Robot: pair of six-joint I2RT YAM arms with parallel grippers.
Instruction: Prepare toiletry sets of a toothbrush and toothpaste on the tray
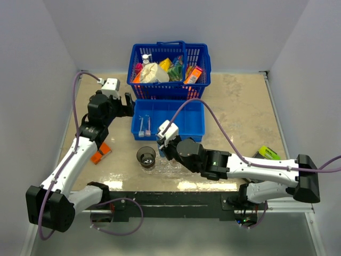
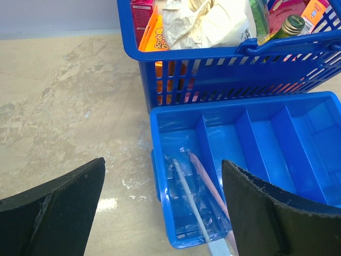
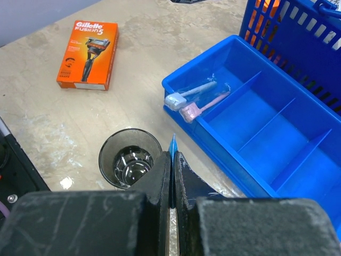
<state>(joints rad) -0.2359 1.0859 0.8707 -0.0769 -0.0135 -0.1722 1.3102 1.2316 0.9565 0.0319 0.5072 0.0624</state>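
Wrapped toothbrushes (image 2: 192, 205) in bin's (image 2: 234, 104) end compartment — likely light, stiff, slippery; grip mid-handle. Left gripper (image 2: 162, 176) wide above — right gripper (image 3: 172, 160) clamped on thin blue tube (image 3: 172, 142).

Lying side by side, clear-wrapped, in the blue bin's (image 3: 277, 133) end compartment: two toothbrushes (image 3: 198, 100), one white-headed, one pink. Standing upright nearby: smoky cup (image 3: 130, 159). Clamped in the right gripper (image 3: 172, 160), beside the cup: thin blue tip (image 3: 172, 143), kind unclear.
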